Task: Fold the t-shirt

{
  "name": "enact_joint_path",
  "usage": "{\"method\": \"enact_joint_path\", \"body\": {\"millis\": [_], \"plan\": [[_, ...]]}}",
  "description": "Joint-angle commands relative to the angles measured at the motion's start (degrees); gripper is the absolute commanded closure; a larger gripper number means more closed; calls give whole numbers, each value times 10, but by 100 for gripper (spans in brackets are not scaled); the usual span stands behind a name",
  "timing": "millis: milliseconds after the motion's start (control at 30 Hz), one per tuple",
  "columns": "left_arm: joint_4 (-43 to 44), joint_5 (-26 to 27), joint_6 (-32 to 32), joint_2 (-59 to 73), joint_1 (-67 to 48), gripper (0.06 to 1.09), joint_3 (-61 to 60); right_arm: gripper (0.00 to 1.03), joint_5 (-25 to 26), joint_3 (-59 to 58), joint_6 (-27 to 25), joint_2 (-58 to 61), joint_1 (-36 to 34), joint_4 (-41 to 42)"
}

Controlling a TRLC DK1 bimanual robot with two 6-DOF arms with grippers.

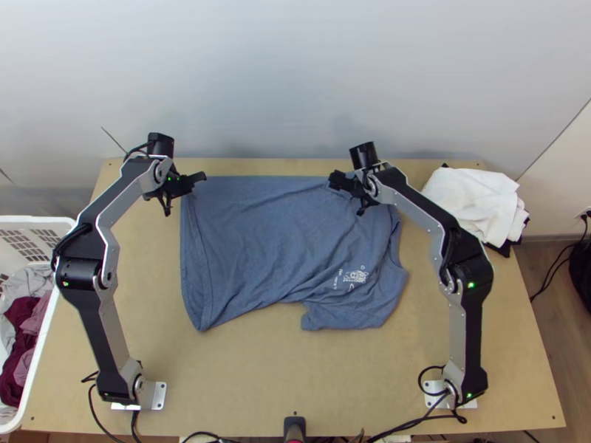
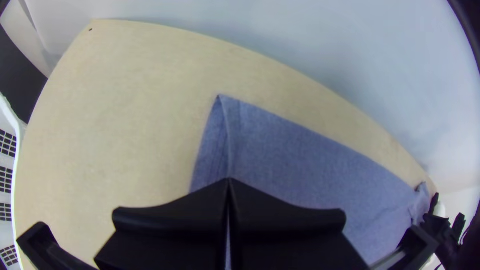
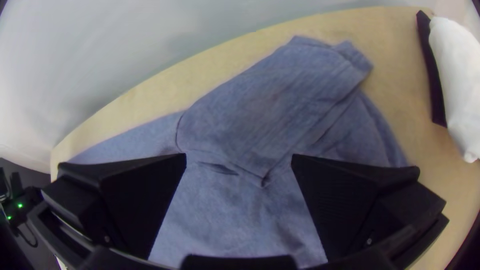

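The blue t-shirt [image 1: 251, 244] lies spread, with a sleeve and small white print toward the near right. By its far left corner is my left gripper [image 1: 199, 180]. In the left wrist view the left gripper [image 2: 228, 186] has its fingers together over the hem of the t-shirt [image 2: 295, 155]; cloth is pinched between them. Over the far edge, toward the shoulder end, stands my right gripper [image 1: 338, 180]. The right wrist view shows the right gripper [image 3: 239, 162] open above the t-shirt [image 3: 250, 110], whose sleeve part lies folded over the body with a small crease between the fingers.
White and black cloths [image 1: 473, 199] lie piled at the table's far right corner. A white basket [image 1: 44, 347] with clothes stands off the left edge. A wall rises behind the far edge of the table [image 1: 244, 384]. Cables run along the near edge.
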Motion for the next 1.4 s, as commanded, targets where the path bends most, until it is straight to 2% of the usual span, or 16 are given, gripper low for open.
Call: {"method": "enact_joint_path", "body": {"millis": [0,267,333,400,433,500,533,600,700,1367], "plan": [[0,0,1,-1,3,105,0,7,-28,46,12,42,6,-29],[0,0,2,-3,2,105,5,11,-28,89,18,85,6,-46],[0,0,3,-5,4,105,5,24,-27,91,16,86,6,-48],[-1,0,5,-8,6,105,4,42,-15,94,13,84,5,-47],[-1,0,6,-9,7,105,4,56,-3,97,7,83,6,-46],[-2,0,6,-11,7,105,4,90,6,109,-32,86,5,-41],[-2,0,6,-12,7,105,5,95,8,115,-44,89,5,-41],[-4,0,6,-16,7,105,8,100,22,117,-55,86,5,-41],[-8,0,3,-28,7,105,15,100,45,118,-66,67,3,-46],[-15,-14,-14,-163,7,105,49,100,45,104,-76,-159,-29,-51]]}}
